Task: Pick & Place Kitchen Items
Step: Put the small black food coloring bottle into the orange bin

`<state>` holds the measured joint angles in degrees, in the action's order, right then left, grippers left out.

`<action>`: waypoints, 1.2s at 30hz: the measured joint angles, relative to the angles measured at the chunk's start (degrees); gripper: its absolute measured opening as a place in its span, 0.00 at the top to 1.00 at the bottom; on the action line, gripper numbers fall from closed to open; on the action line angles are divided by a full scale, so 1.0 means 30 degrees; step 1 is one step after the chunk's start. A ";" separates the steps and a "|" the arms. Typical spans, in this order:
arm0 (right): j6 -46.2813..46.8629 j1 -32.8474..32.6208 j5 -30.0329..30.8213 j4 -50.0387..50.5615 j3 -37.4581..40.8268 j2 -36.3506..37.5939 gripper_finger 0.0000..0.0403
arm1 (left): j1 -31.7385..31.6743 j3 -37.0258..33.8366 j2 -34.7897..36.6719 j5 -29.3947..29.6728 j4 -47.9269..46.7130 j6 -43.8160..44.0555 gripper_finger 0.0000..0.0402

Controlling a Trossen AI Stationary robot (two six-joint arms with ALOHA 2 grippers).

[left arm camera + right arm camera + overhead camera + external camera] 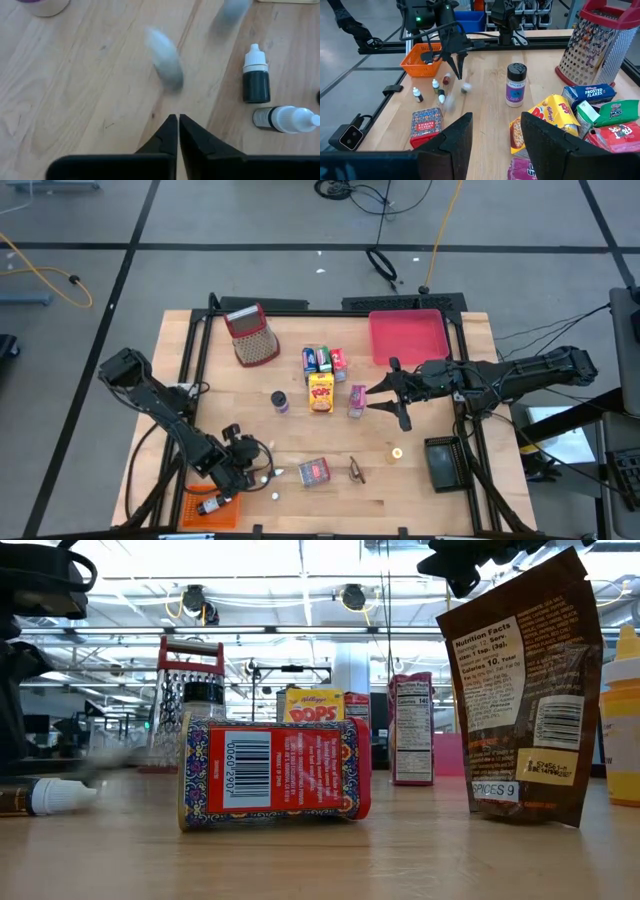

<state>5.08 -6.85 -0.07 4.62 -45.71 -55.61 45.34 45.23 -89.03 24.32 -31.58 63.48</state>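
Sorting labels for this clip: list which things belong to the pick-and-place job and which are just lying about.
Job:
yellow cereal box
red box
spice jar
brown spice pouch
small dropper bottles
left gripper, shut, empty

Lying about:
grater
pink tray
orange tray

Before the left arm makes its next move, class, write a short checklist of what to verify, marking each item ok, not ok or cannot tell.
1. Left gripper has something in it: not ok. The fingers are shut together on nothing.
2. Small white pieces lying still: not ok. They show as blurred streaks over the table.
3. Dropper bottles within view of the left gripper: ok, two lie close by.
4. Orange tray free to receive items: cannot tell, its inside is mostly hidden.
5. Right gripper out of the way: ok, it is open over the cereal box, far across the table.
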 joint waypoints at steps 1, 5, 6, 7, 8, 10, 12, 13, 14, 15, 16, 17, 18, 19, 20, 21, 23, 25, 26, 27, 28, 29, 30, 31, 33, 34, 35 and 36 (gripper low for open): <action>0.0000 -0.0004 -0.0001 0.0000 0.0000 0.0000 0.60 | 0.0000 0.0000 0.0000 0.0156 0.0182 0.0000 0.99; 0.0000 0.0000 0.0004 0.0000 0.0000 0.0000 0.60 | 0.0000 0.0000 0.0007 0.0355 0.0517 0.0000 0.94; 0.0000 0.0000 -0.0002 0.0008 0.0000 0.0000 0.60 | 0.0000 0.0000 0.0007 0.0383 0.0470 -0.0007 0.92; 0.0000 0.0000 0.0005 0.0015 0.0000 0.0000 0.60 | 0.0000 0.0000 0.0007 0.0385 0.0430 -0.0007 0.91; 0.0000 0.0000 0.0004 0.0028 0.0000 0.0000 0.60 | 0.0000 0.0000 0.0007 0.0387 0.0428 -0.0007 0.90; 0.0000 0.0000 -0.0002 0.0041 0.0000 0.0000 0.60 | 0.0000 0.0000 0.0007 0.0400 0.0448 -0.0007 0.88; 0.0020 0.0000 -0.0002 0.0066 0.0000 0.0000 0.60 | 0.0000 0.0000 0.0007 0.0405 0.0448 -0.0007 0.86; 0.0036 0.0000 -0.0002 0.0106 0.0000 0.0000 0.60 | -0.0023 0.0000 0.0007 0.0422 0.0458 -0.0007 0.85; 0.0036 0.0000 0.0005 0.0139 0.0000 0.0000 0.60 | -0.0040 0.0000 0.0007 0.0465 0.0469 -0.0007 0.85; 0.0044 0.0000 -0.0002 0.0160 0.0000 0.0000 0.60 | -0.0082 0.0000 0.0007 0.0484 0.0469 -0.0009 0.85; 0.0063 0.0000 -0.0002 0.0192 0.0000 0.0000 0.60 | -0.0136 0.0000 0.0007 0.0541 0.0469 -0.0007 0.85; 0.0106 0.0000 -0.0002 0.0294 0.0000 0.0000 0.60 | -0.0204 0.0000 0.0007 0.0629 0.0469 -0.0009 0.85; 0.0254 -0.0006 0.0009 0.0531 0.0000 0.0000 0.60 | -0.0275 0.0000 0.0007 0.0713 0.0469 -0.0011 0.85; 0.0428 0.0000 0.0072 0.0907 0.0000 0.0000 0.60 | -0.0360 0.0000 0.0007 0.0756 0.0469 -0.0015 0.84; 0.0564 -0.0002 0.0203 0.1381 0.0000 0.0000 0.60 | -0.0437 0.0000 0.0007 0.0756 0.0469 -0.0015 0.84; 0.0695 -0.0007 0.0624 0.1952 0.0000 -0.0007 0.60 | -0.0530 0.0000 0.0007 0.0763 0.0471 -0.0015 0.84; 0.1156 -0.0007 0.1624 0.3298 0.0000 -0.0007 0.60 | -0.0683 0.0000 0.0007 0.0771 0.0484 -0.0015 0.84; 0.1753 0.0006 0.2256 0.4826 0.0000 -0.0007 0.60 | -0.0808 0.0000 0.0007 0.0778 0.0520 -0.0015 0.84; 0.2159 0.0007 0.2525 0.5553 0.0000 -0.0013 0.60 | -0.0881 0.0000 0.0007 0.0778 0.0569 -0.0015 0.84; 0.2523 0.0007 0.2604 0.6207 0.0000 -0.0077 0.60 | -0.0944 0.0000 0.0007 0.0783 0.0596 -0.0015 0.84; 0.2854 0.0000 0.2613 0.6783 0.0000 -0.0146 0.60 | -0.1004 0.0000 0.0013 0.0785 0.0601 -0.0015 0.84; 0.3072 0.0000 0.2588 0.7357 0.0000 -0.0204 0.60 | -0.1038 0.0000 0.0015 0.0789 0.0601 -0.0015 0.84; 0.3187 0.0000 0.2581 0.7912 0.0000 -0.0317 0.60 | -0.1088 0.0000 0.0015 0.0802 0.0601 -0.0022 0.84; 0.3209 0.0000 0.2577 0.8294 0.0000 -0.0479 0.60 | -0.1115 0.0000 0.0015 0.0823 0.0594 -0.0029 0.84; 0.3133 0.0000 0.2577 0.9048 0.0000 -0.0871 0.60 | -0.1115 0.0000 0.0015 0.0930 0.0615 -0.0036 0.84; 0.3171 0.0000 0.2577 0.9457 0.0000 -0.1114 0.60 | -0.1115 0.0000 0.0015 0.0989 0.0602 -0.0029 0.84; 0.3311 0.0000 0.2584 0.9658 0.0000 -0.1380 0.60 | -0.1115 0.0000 0.0015 0.1055 0.0608 -0.0034 0.84; 0.3485 0.0012 0.2599 0.9719 0.0000 -0.1684 0.60 | -0.1107 0.0000 0.0015 0.1062 0.0622 -0.0039 0.84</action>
<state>15.54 -6.82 7.73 33.78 -45.71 -60.67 42.02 45.23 -88.99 27.51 -29.71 63.37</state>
